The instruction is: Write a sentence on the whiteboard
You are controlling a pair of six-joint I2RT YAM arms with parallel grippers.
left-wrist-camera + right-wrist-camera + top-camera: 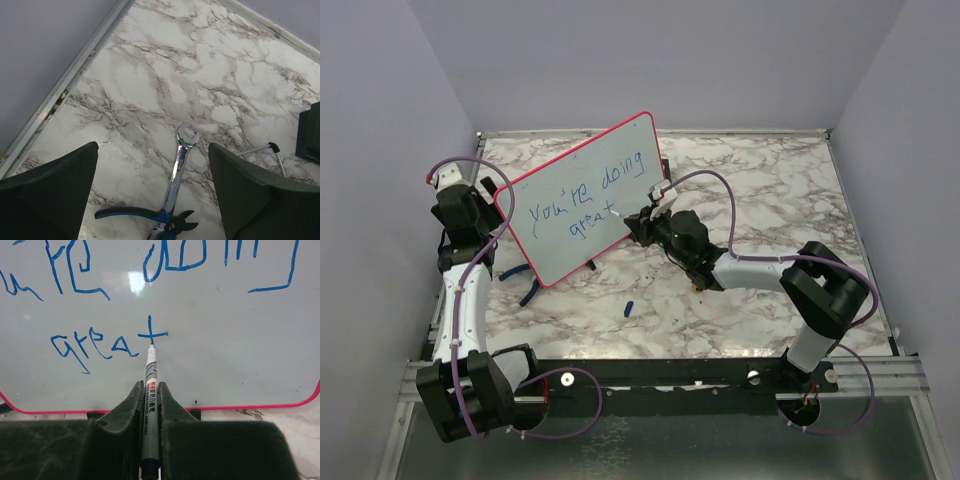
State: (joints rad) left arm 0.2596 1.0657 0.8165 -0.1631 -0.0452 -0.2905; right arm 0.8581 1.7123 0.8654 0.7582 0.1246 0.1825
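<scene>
Pinching the pen (pixel 151 371) tight, the right gripper (pixel 150 390) holds its tip at the last "t" of the sentence (pixel 100 344), mid-frame on the whiteboard (pixel 230 370). Pushing too hard could tip it over or smear the letter. The left gripper (pixel 151 146) is spread and empty

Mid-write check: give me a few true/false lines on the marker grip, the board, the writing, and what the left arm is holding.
1. The right jaws are shut on the marker. True.
2. The marker's tip sits at the foot of the last "t" in the sentence. True.
3. The whiteboard lies flat. False: it stands propped up at a tilt.
4. The left jaws hold the pliers. False: they are open and empty; the pliers lie on the table.
5. The writing is red. False: it is blue; only the board's frame is red-pink.
6. A wrench lies on the table below the left jaws. True.
</scene>
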